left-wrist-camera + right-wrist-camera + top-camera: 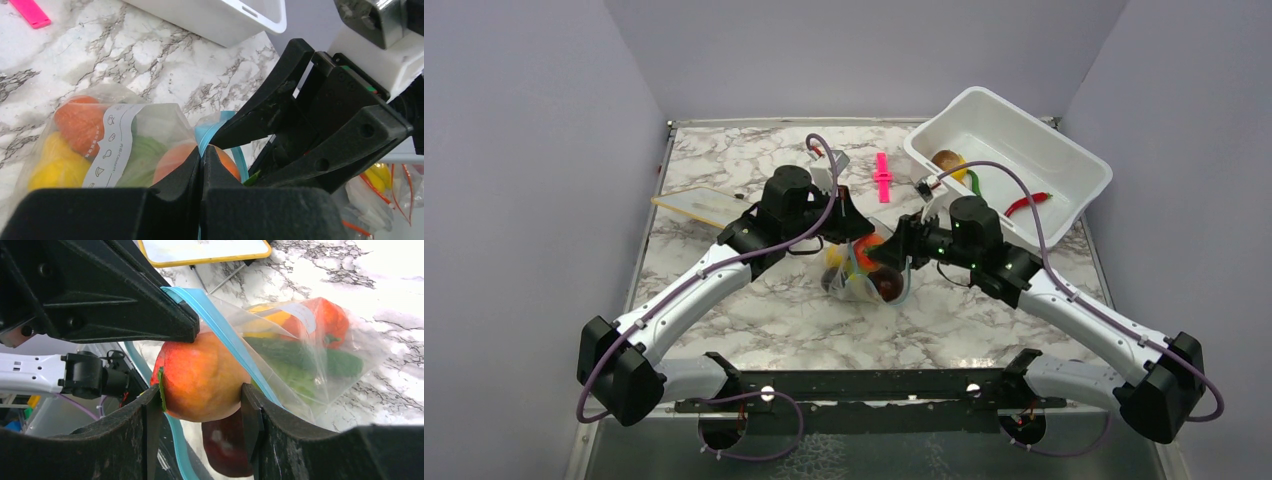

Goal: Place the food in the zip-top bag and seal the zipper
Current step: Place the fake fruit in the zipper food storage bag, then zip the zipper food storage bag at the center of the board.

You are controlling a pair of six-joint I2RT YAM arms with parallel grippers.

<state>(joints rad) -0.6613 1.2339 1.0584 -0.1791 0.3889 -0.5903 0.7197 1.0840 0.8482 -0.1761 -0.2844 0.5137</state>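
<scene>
**Top view**
- The zip-top bag (856,285) is held up over the marble table (754,300), mid-field between the two arms
- The left pincer (852,228) and the right pincer (886,252) sit close together at the bag's upper end
- The white tub (1024,140) stands far right
  - It holds a brown-yellow piece (946,160), a green piece (974,182) and a red pepper-shaped piece (1027,203)
- The pink clip (882,177) lies on the table beyond the bag, apart from it
- The yellow-edged board (696,205) lies at the left, near the left arm

**Left wrist view**
- The left pincer's fingers are pressed together on the zipper (209,134); the light blue strip rises from between the tips
- Through the clear film an orange piece (80,122), a yellow piece (52,170) and a green piece (142,157) show, packed side by side
- The red-orange fruit (172,157) sits just behind the finger tips
- The right pincer fills the right half of the view, just beside the left one

**Right wrist view**
- The right pincer pinches the red-orange fruit, one finger on each flank
- The fruit is at the bag's mouth, and the zipper strip crosses its upper right side
- The left pincer's tip meets the strip just above the fruit
- A dark red piece (227,447) lies below the fruit; I cannot tell whether it is inside the film
</scene>
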